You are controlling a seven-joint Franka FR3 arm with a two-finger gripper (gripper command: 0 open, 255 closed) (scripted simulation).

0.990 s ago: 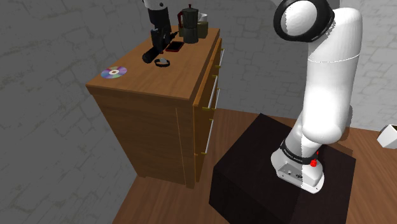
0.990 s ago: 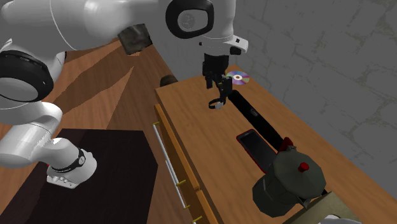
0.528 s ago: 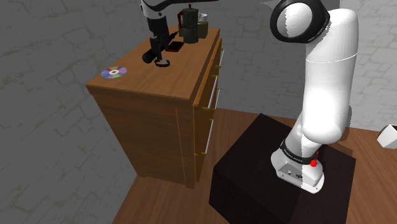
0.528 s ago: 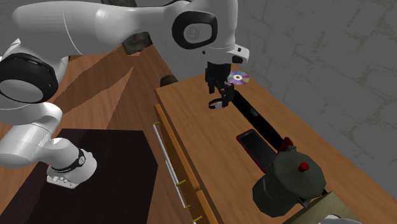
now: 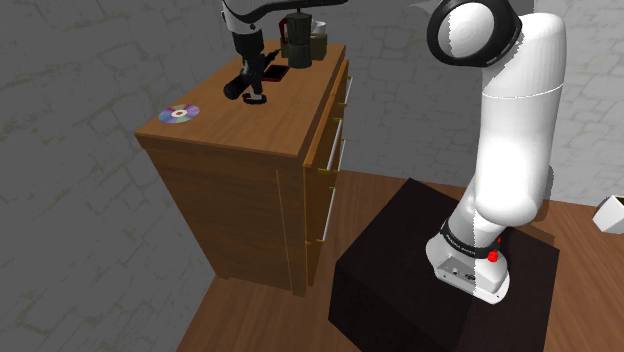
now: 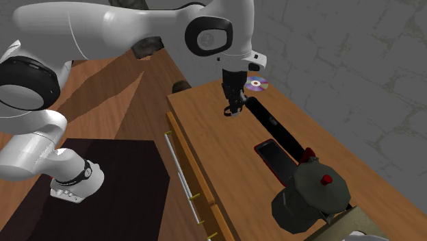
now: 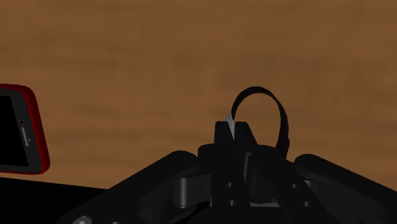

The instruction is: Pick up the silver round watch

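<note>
Watch location: the watch (image 7: 256,90) is on top of the wooden dresser (image 5: 230,130), just beside a long black bar-shaped object (image 6: 274,125) and right under the gripper (image 6: 236,104).

Fingers: they are drawn narrow. As far as the wrist view tells, a thin silver sliver of the watch is clasped between them, and the black strap arches up beside one of the fingers (image 7: 222,141).

Handling: I judge the watch small and light. The silver case should be stiff, smooth and probably slippery. The strap is soft and will likely flop or swing once it leaves the wood.

Where to take hold: the best place is across the case, or where the strap joins it. The present hold looks like a bite on a thin edge, so the watch could twist or slide out if it is lifted fast.

Wrist view adds: it shows the strap's loop and the silver edge at the fingertips. It also shows a red-edged phone (image 7: 19,130) lying apart to one side on the bare wood.

Second exterior view adds: the gripper tip is down at the dresser top. A shiny CD (image 6: 257,84) lies beyond it, and a dark moka pot (image 6: 308,195) stands at the near end, past the phone. Whether the watch has left the wood, I cannot tell.

Shoulder view adds: it shows the dresser's drawers with pale handles. The arm reaches over from its black stand (image 5: 430,270), which is well apart from the watch.
</note>
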